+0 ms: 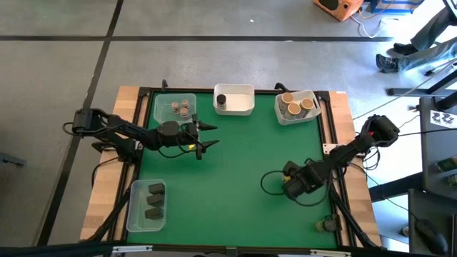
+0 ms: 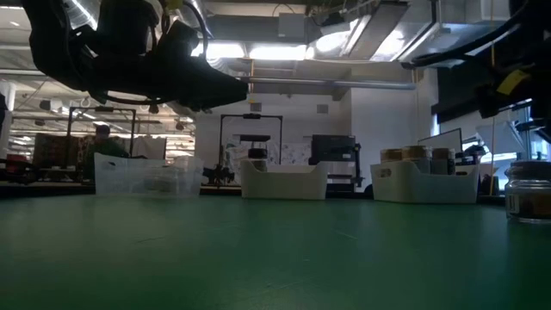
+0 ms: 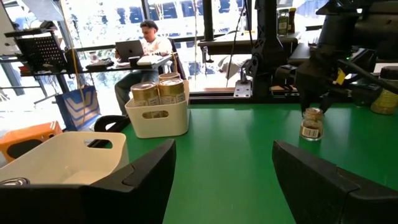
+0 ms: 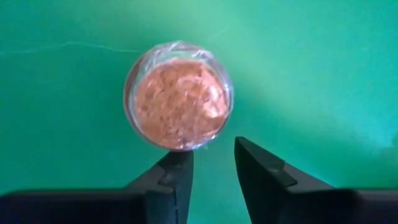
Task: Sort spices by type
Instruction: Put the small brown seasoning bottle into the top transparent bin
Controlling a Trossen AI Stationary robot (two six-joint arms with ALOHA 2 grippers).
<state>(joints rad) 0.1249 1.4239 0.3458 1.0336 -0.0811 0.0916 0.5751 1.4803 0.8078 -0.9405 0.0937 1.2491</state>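
Left claw (image 1: 211, 135) hangs open and empty above the surface (image 1: 235, 178), near the far-left tub (image 1: 176, 108) of jars. Right claw (image 1: 290, 187), near the right edge, stands above a jar (image 4: 178, 94), fingers (image 4: 176, 176) narrowly parted, gripping nothing.

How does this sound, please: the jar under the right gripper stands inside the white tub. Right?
No: the jar under the right gripper stands on the bare green mat, not inside the white tub, as the right wrist view shows.
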